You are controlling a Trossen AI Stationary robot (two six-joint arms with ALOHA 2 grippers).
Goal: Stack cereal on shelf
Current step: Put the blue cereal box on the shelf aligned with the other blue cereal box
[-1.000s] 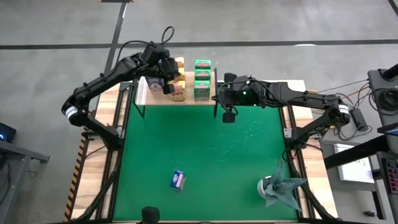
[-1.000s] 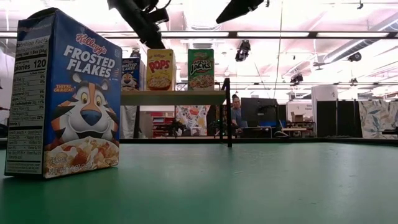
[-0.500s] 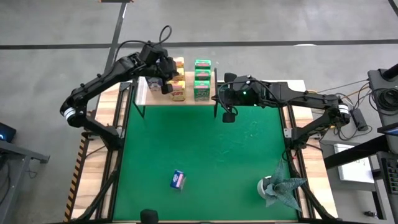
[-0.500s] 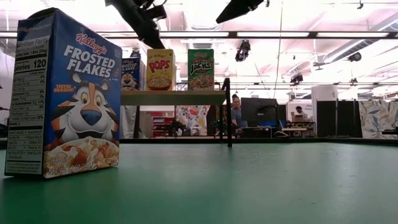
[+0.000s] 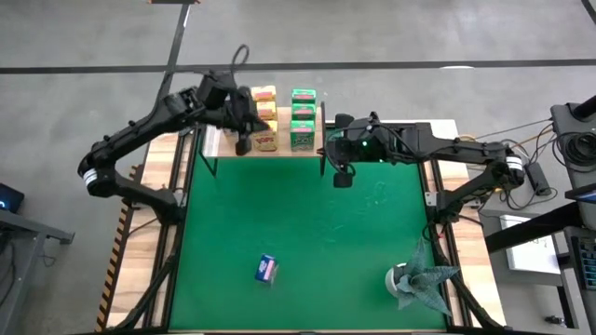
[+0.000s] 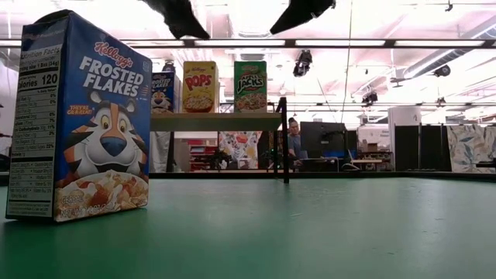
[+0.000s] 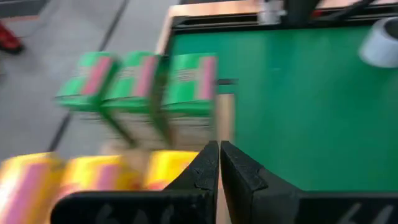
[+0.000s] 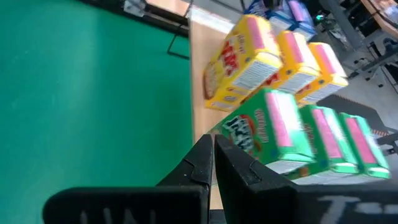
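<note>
Yellow cereal boxes [image 5: 264,116] and green cereal boxes [image 5: 302,115] stand in rows on the wooden shelf [image 5: 279,149] at the table's far edge. In the low view a blue box [image 6: 163,91] stands beside them, on their left. One more blue cereal box [image 5: 266,269] stands upright on the green mat near the front edge. My left gripper [image 5: 243,144] hangs shut above the shelf's left front, beside the yellow row and clear of it. My right gripper [image 5: 342,175] hangs shut in the air just right of the shelf.
A grey-green wad with a white base [image 5: 414,279] sits at the mat's near right corner. The shelf stands on thin black posts [image 6: 284,139]. The green mat [image 5: 317,233] lies open between the shelf and the lone blue box.
My left gripper has drawn back from the yellow boxes on the shelf, a little toward the table's near edge and upward, rolling as it went. It has stayed shut. The boxes have kept their places.
</note>
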